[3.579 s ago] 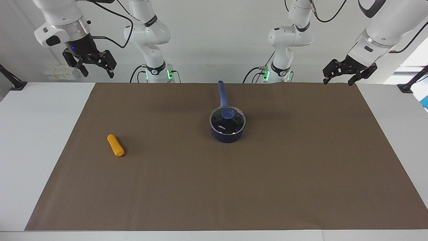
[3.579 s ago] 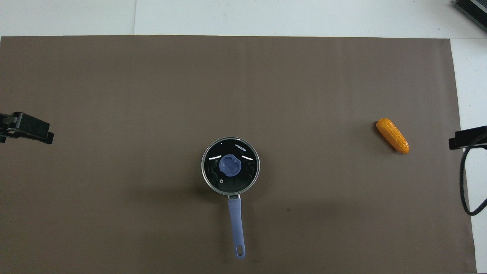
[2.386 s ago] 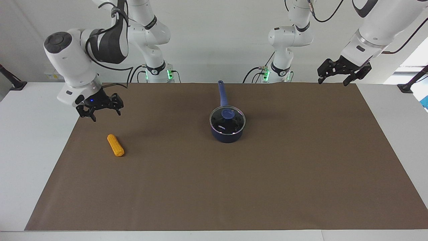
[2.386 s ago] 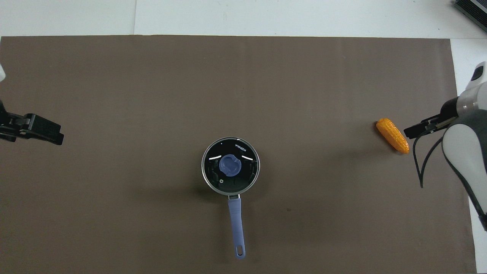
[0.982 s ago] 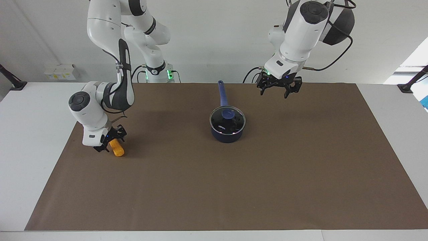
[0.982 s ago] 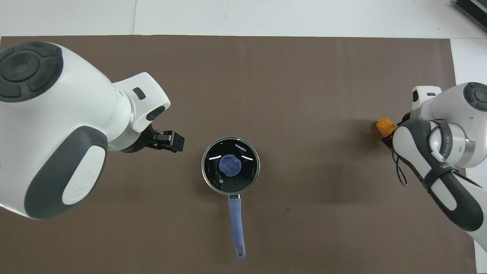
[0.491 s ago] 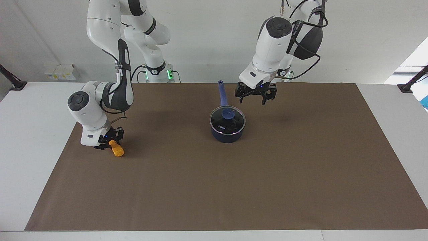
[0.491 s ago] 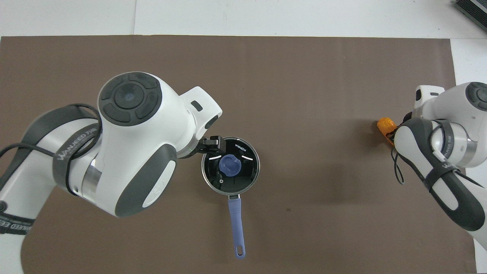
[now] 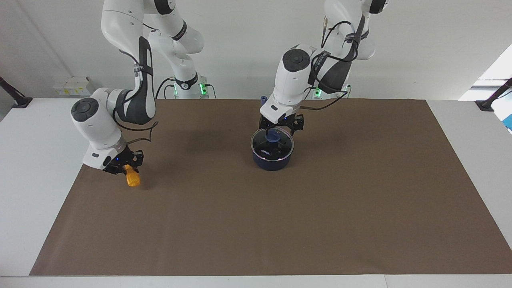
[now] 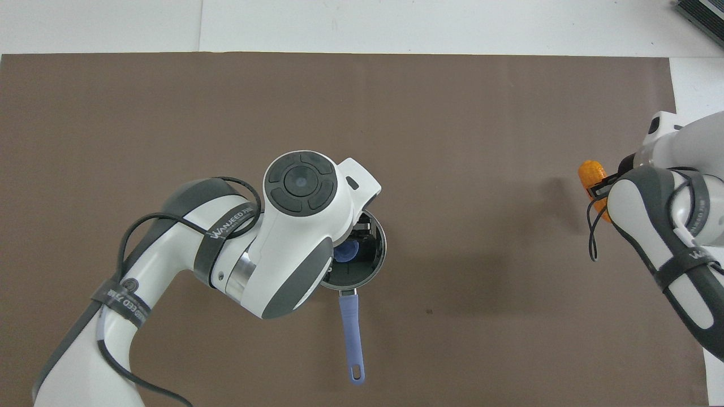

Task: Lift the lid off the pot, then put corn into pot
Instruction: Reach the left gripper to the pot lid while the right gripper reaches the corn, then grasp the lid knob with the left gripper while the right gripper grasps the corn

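Observation:
The dark blue pot (image 9: 272, 159) stands mid-table on the mat, its long blue handle (image 10: 351, 330) pointing toward the robots. The glass lid (image 9: 280, 147) with its blue knob (image 9: 274, 137) sits on the pot. My left gripper (image 9: 281, 127) is open just above the knob, with a finger on each side of it. In the overhead view the left arm covers most of the lid (image 10: 370, 251). My right gripper (image 9: 128, 169) is shut on the orange-yellow corn (image 9: 132, 180) at the right arm's end of the table. It holds the corn (image 10: 591, 171) tilted, just above the mat.
A brown mat (image 9: 256, 224) covers most of the white table (image 9: 36, 160). Small white boxes (image 9: 72, 85) sit by the wall at the right arm's end.
My left gripper has swung in and come down over the lid's knob. My right gripper has closed on the corn and raised it a little off the mat.

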Action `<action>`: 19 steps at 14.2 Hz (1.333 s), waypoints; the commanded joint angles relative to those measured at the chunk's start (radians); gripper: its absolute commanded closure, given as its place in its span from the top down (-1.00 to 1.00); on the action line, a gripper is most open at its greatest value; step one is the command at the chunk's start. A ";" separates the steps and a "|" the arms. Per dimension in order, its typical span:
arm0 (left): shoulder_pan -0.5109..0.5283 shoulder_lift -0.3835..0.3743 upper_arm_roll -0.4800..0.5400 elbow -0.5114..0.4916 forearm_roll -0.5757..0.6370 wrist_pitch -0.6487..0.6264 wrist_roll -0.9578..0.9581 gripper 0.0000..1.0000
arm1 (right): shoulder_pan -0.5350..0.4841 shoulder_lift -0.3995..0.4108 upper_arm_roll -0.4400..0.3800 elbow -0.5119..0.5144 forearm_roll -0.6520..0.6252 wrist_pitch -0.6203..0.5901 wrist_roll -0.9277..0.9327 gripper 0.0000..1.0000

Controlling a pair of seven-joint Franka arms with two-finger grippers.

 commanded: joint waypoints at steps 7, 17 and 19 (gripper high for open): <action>-0.038 -0.048 0.018 -0.129 0.024 0.110 -0.066 0.46 | 0.006 -0.241 0.015 0.064 0.041 -0.337 0.136 -1.00; -0.042 -0.040 0.017 0.015 0.051 -0.063 -0.064 -1.00 | 0.012 -0.335 0.087 0.115 0.022 -0.508 0.310 -1.00; -0.032 -0.062 0.027 0.050 0.051 -0.103 -0.054 -1.00 | 0.011 -0.335 0.136 0.115 0.021 -0.495 0.384 -1.00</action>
